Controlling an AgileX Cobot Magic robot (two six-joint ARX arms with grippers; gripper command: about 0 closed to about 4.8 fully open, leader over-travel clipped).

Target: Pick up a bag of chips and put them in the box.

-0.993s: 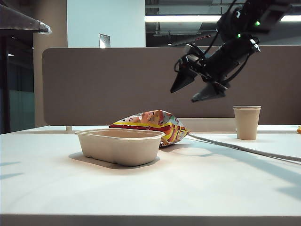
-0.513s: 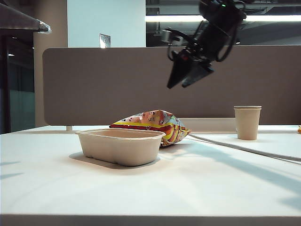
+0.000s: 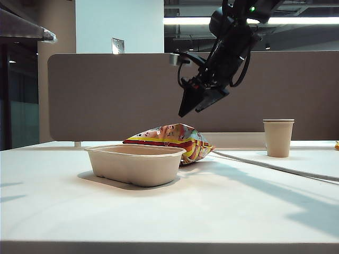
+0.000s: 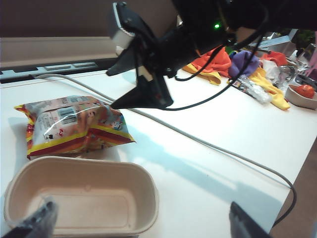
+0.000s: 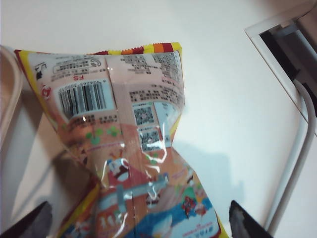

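The crinkly, puffed foil bag of chips [image 3: 172,139] with red and yellow stripes lies on the table just behind the empty beige moulded-fibre box [image 3: 136,164], looking light, slick and crushable, so the right gripper [image 3: 197,101], jaws apart above it, should pinch mid-bag gently, while the left gripper [image 4: 138,218] hangs open off to the left of the box.

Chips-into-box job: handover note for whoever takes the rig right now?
Right gripper: open, empty, in the air above the bag of chips, pointing down at it.
Left gripper: open, empty, off to the side of the box.
Bag of chips lies on the table just behind the box, against its rim. The box holds nothing.
Done: only the approach.
Left: lower, grasp the bag, lift it, place it in the box.
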